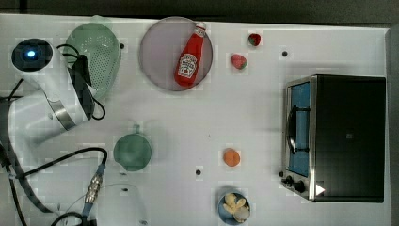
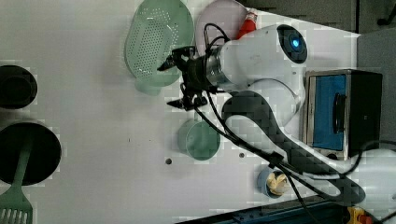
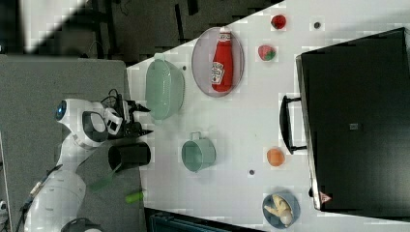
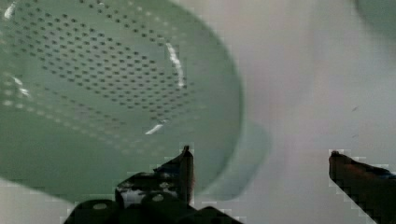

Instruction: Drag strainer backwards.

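Claw (image 2: 173, 83) spread fully wide, holding nothing, carried on a bent white arm low over the white counter (image 2: 93, 140). One finger (image 4: 180, 170) stands over the strainer's (image 2: 156, 39) rim, by its tab; the other is off to the side above bare counter. Strainer: pale mint plastic, oval, glossy, basin densely perforated. Beyond it, a round plate (image 1: 160, 61) carries a red ketchup bottle (image 1: 190, 57).
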Action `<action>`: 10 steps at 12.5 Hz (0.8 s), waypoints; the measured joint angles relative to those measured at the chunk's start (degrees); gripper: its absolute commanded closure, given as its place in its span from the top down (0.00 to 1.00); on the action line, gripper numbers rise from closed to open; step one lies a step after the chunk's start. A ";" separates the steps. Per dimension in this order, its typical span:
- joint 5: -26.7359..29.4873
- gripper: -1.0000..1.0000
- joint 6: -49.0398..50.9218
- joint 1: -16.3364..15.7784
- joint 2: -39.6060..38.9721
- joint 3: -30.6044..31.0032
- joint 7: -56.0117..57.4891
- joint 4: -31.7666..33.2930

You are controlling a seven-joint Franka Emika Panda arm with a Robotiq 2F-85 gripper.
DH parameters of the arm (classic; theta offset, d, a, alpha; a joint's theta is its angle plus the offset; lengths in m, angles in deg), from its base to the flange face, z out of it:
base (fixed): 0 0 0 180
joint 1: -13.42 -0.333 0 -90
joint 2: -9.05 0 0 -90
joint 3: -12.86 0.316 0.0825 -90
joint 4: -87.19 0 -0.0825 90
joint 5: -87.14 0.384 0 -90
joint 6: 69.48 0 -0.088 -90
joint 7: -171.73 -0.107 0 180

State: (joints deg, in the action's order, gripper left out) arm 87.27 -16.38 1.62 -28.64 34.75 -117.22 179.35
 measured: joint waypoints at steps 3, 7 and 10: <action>0.46 1.00 -3.92 -4.15 -5.68 -4.71 -4.25 -7.22; 0.26 1.00 -4.78 -7.76 -12.81 -10.23 -7.22 -11.30; 0.18 1.00 -4.81 -9.45 -16.62 -11.33 -7.83 -11.41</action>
State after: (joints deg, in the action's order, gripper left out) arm 87.45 -21.19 -7.83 -45.26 23.42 -125.06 167.93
